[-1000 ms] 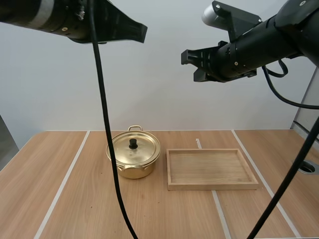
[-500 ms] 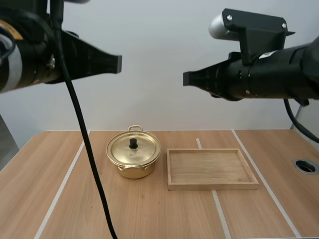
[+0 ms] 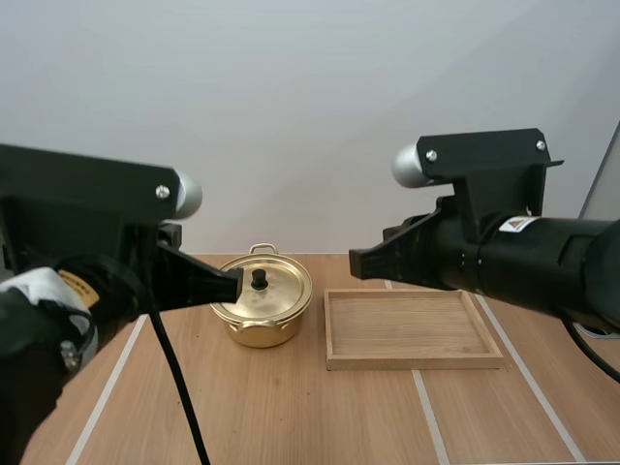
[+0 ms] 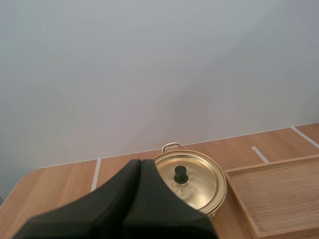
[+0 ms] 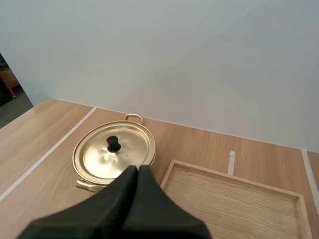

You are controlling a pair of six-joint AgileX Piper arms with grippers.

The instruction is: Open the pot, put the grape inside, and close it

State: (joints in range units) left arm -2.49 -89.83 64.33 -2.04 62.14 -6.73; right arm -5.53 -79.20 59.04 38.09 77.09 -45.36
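Brass-coloured and round, the pot [image 3: 260, 312] stands upright on the wooden table [image 3: 291, 417], just beside the left end of the wooden tray [image 3: 414, 361] and not touching it. Its lid [image 3: 279, 291] is seated, with the black knob [image 3: 259, 279] pointing straight up. One loop handle [image 3: 262, 250] faces the far wall. A flat gold tab on the near side in the right wrist view is probably the other handle, though I cannot be sure. If so, the pot's long axis runs near to far, away from the arms.

Both claws are clenched into dark wedges and grasp nothing. The left gripper [image 3: 235, 285] hangs in the air on the pot's left, and the right gripper [image 3: 355, 262] is over the gap between pot and tray.

The step in hand looks like the reach for the lid. To do it well, one claw should spread its fingers first, centre over the knob, and come straight down. It should pinch the knob low and lift vertically, so the lid clears the rim without dragging the pot.
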